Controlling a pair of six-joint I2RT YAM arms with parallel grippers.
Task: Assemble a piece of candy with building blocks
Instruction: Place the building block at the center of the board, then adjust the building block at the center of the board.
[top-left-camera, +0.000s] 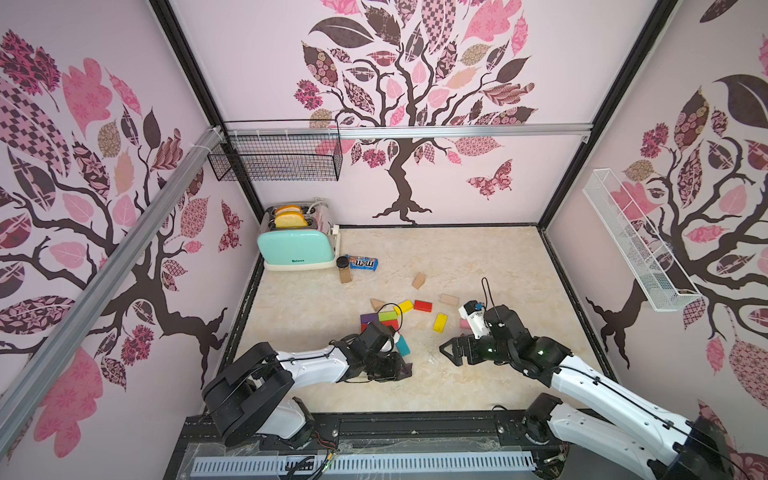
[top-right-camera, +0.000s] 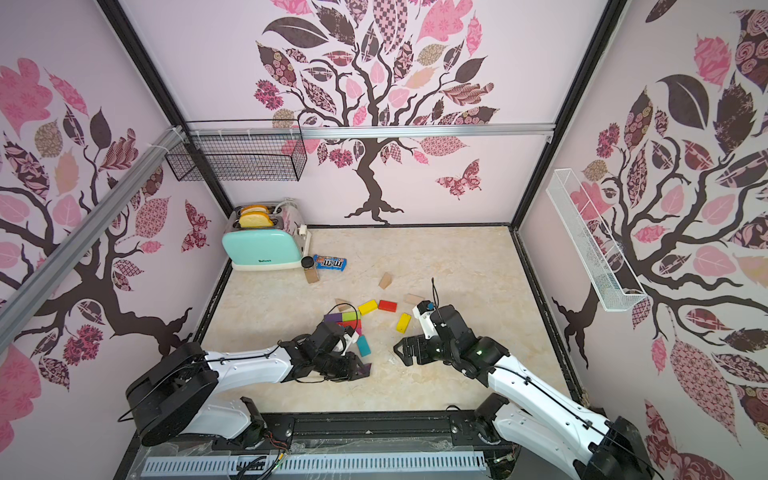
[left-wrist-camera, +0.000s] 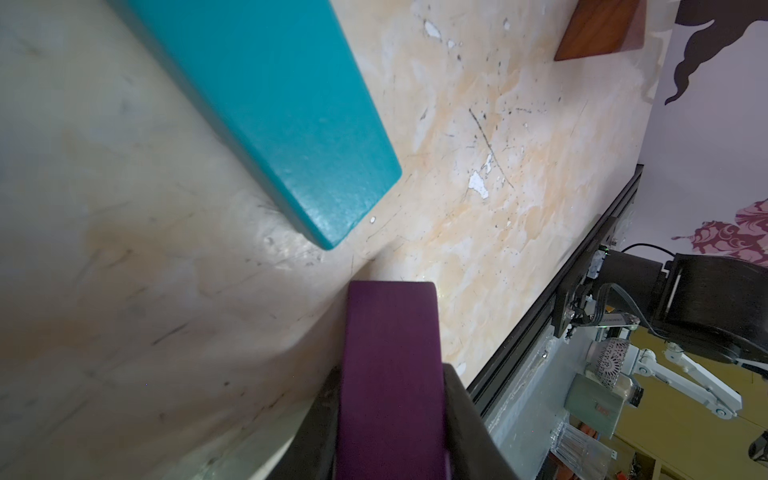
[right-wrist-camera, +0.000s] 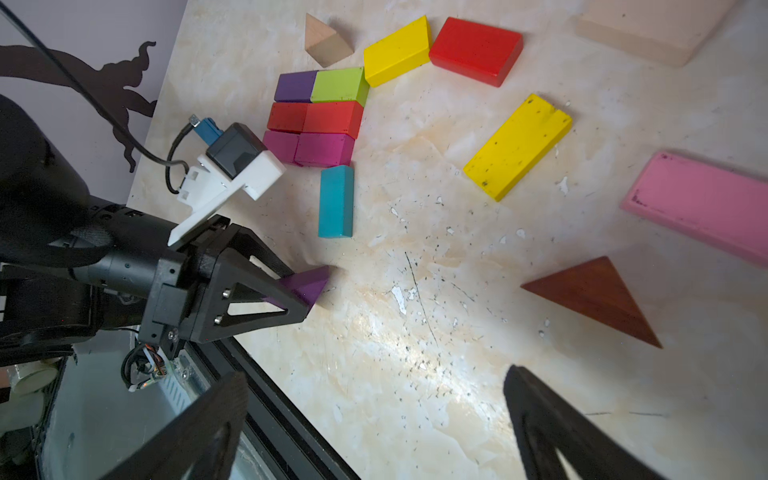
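Observation:
My left gripper (top-left-camera: 405, 370) (left-wrist-camera: 390, 370) is shut on a purple triangle block (right-wrist-camera: 307, 282) (left-wrist-camera: 390, 353), low over the table's front middle. A teal block (right-wrist-camera: 336, 201) (left-wrist-camera: 270, 104) lies just beyond it. Past that sits a tight cluster of purple (right-wrist-camera: 296, 86), green (right-wrist-camera: 340, 85), red (right-wrist-camera: 332, 117) and magenta (right-wrist-camera: 324, 148) blocks. Loose yellow (right-wrist-camera: 517, 145), red (right-wrist-camera: 476, 50), pink (right-wrist-camera: 702, 203) and tan (right-wrist-camera: 326, 41) blocks and a brown triangle (right-wrist-camera: 594, 297) lie scattered to the right. My right gripper (top-left-camera: 446, 351) (right-wrist-camera: 376, 374) stands open and empty, facing the left one.
A mint toaster (top-left-camera: 296, 247) with bread stands at the back left, with a blue M&M's packet (top-left-camera: 363, 262) and a black-capped jar (top-left-camera: 344, 269) beside it. A black wire basket (top-left-camera: 276, 156) and a white one (top-left-camera: 640, 245) hang on the walls. A black rail (right-wrist-camera: 291, 415) edges the table front.

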